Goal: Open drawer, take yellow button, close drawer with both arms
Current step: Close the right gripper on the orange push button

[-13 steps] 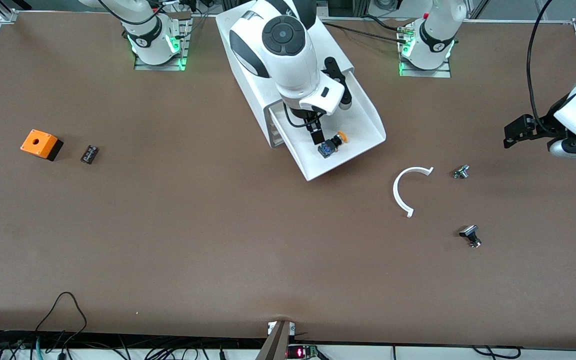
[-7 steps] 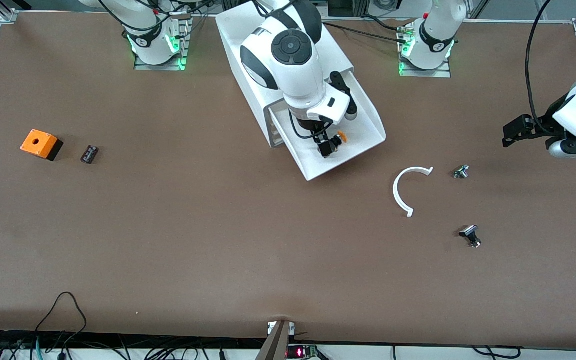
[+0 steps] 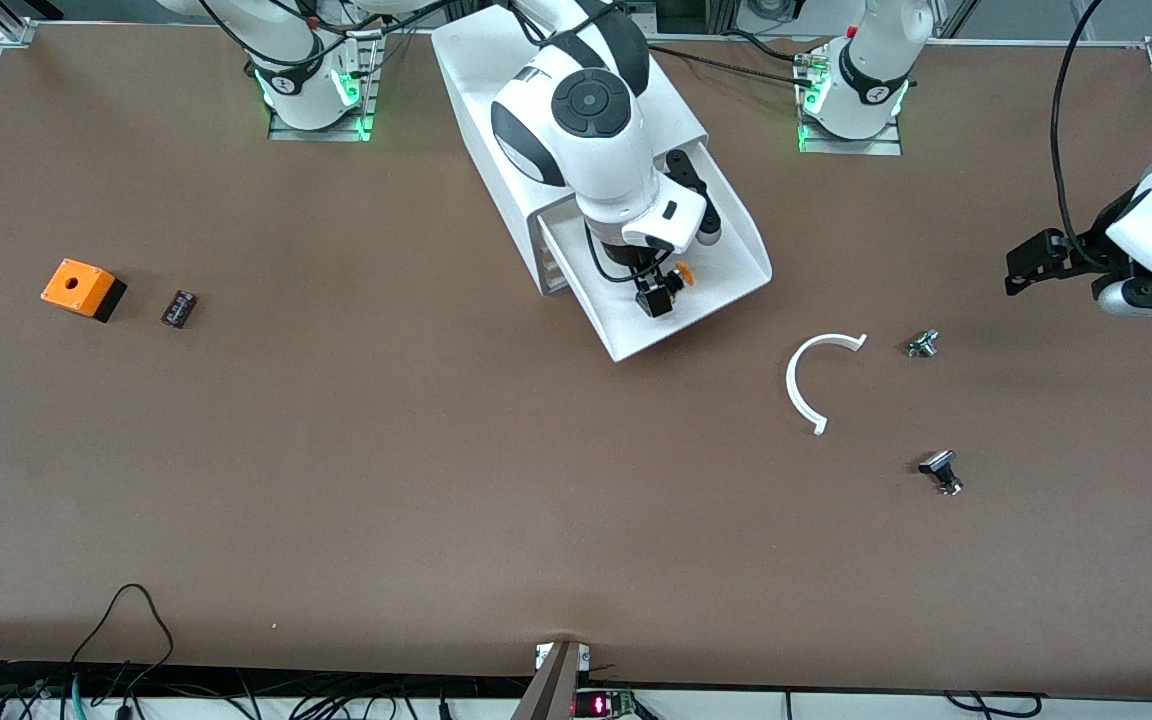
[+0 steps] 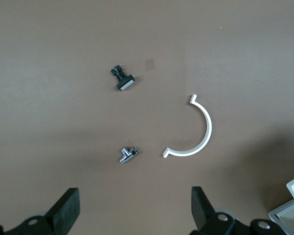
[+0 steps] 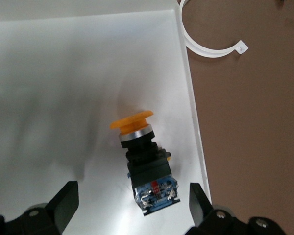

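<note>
Top drawer (image 3: 726,262) pulled out, push button (image 5: 142,159) lying on its side inside, between right gripper's (image 5: 130,208) spread fingers; descend centred on black body before pinching; left gripper (image 4: 134,213) waits, fingers spread, over counter (image 3: 436,480).

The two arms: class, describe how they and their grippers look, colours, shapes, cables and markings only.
Both arms are glossy white, rounded shells with black joint bands and a round black cap. Their bases glow green. The right gripper and left gripper are black, with two blocky fingers. A black cable loops along the left arm.
</note>
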Tool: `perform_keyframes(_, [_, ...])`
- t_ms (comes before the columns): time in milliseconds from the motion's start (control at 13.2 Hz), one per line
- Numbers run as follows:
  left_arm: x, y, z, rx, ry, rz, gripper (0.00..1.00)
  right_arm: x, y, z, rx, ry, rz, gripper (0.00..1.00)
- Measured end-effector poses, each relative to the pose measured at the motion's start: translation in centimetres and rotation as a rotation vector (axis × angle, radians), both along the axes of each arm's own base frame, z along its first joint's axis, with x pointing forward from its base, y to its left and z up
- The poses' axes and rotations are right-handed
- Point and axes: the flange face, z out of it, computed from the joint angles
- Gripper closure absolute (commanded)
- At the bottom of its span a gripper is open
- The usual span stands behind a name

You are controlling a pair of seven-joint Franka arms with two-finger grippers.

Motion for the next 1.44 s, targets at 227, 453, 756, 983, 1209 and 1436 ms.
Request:
perform_keyframes(227, [0.1, 0.0, 0.0, 0.0, 0.0, 0.0, 0.0, 0.1, -0.1, 0.0, -0.002, -0.002, 0.0, 0.0])
perform_keyframes(453, [0.1, 0.0, -0.1, 0.0, 0.001, 0.001, 0.0, 0.2, -0.1, -0.2, 0.002, -0.007, -0.001, 0.01])
perform_keyframes(756, [0.2, 0.0, -0.2, -0.001, 0.004, 0.001, 0.0, 0.0, 0.6, -1.3, 0.007, -0.015, 0.005, 0.01])
perform_keyframes(983, [0.2, 0.0, -0.3, -0.001, 0.007, 0.001, 0.0, 0.0, 0.8, -2.0, 0.011, -0.019, 0.005, 0.28])
perform_keyframes(1209, [0.2, 0.0, -0.3, -0.001, 0.008, 0.001, 0.0, 0.1, 0.9, -2.0, 0.017, -0.026, 0.003, 0.44])
perform_keyframes(1436, [0.2, 0.0, -0.3, -0.001, 0.008, 0.001, 0.0, 0.0, 1.1, -1.8, 0.019, -0.029, 0.007, 0.53])
